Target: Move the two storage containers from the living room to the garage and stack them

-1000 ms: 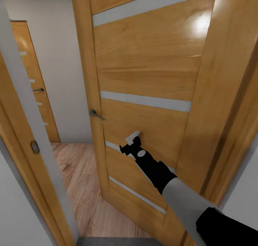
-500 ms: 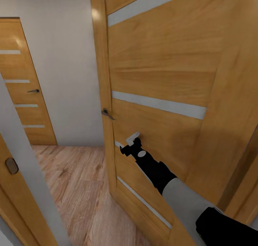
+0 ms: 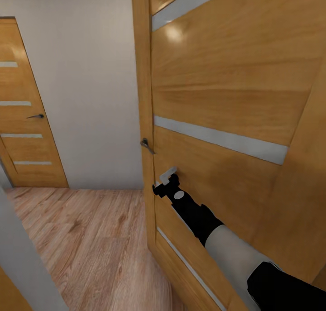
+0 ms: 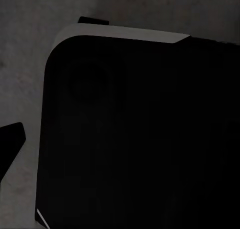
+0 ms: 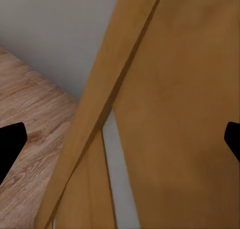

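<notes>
The two storage containers are out of view. My right gripper (image 3: 164, 177) is held out at the end of its black and white arm, right at the free edge of an open wooden door (image 3: 226, 98), just below its lever handle (image 3: 146, 144). In the right wrist view the right gripper (image 5: 120, 139) is open, its dark fingertips (image 5: 10, 144) far apart, with the door's edge and a pale glazed strip (image 5: 117, 179) close in front. My left gripper (image 4: 120, 139) hangs beside my dark body (image 4: 140, 139), one fingertip (image 4: 10, 144) showing at the picture's edge.
A light wood plank floor (image 3: 90, 238) runs past the door to a white wall (image 3: 90, 98). A second, shut wooden door (image 3: 22, 121) with a handle stands at the far left. A grey door-frame edge (image 3: 22, 265) crosses the lower left corner.
The whole view has shifted as the camera moved through the doorway: the near door frame slid out at the left and more plank floor shows. The right arm holds its pose.
</notes>
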You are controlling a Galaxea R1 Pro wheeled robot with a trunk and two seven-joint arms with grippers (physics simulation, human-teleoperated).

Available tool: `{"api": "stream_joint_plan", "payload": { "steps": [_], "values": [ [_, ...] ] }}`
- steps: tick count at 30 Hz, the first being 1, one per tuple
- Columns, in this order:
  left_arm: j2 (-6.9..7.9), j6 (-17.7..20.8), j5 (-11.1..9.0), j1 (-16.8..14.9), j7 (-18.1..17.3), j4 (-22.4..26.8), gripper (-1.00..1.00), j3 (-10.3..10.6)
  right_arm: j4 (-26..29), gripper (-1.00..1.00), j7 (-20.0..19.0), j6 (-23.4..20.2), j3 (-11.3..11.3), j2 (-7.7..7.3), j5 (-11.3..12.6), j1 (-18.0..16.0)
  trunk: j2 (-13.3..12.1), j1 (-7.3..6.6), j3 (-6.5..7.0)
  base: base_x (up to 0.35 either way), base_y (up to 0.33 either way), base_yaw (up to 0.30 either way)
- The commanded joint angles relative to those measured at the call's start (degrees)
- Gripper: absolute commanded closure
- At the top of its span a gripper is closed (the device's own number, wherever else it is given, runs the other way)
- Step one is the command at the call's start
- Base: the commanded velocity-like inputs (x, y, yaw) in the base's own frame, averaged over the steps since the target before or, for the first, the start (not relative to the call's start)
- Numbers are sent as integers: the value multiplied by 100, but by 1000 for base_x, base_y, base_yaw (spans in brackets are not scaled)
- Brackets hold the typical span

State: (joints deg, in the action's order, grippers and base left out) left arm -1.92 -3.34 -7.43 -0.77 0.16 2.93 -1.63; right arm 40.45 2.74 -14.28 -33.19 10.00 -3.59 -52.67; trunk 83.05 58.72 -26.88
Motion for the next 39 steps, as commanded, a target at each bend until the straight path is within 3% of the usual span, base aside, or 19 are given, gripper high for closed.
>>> {"api": "stream_joint_plan", "payload": {
  "steps": [1, 13, 27, 39],
  "values": [
    [-1, -19, -39, -2, 2, -3, -100, -13, 0, -100, 50, -40, -3, 0, -84, -6, 2, 1, -6, 53, 0, 0],
    [-1, -19, -38, -2, 2, -3, -100, -13, -116, -100, 179, -39, -1, 0, -87, -6, 2, 1, -6, 9, 0, 0],
    [-1, -17, -57, -2, 2, -3, -100, -21, -151, -100, 246, -33, -3, 0, -83, -6, 2, 1, -6, 250, 0, 0],
    [-1, -17, -48, -2, 2, -3, -100, -22, -151, -100, 314, -39, -3, 0, -73, -14, 2, 1, -6, 27, 0, 68]
  ]
}}
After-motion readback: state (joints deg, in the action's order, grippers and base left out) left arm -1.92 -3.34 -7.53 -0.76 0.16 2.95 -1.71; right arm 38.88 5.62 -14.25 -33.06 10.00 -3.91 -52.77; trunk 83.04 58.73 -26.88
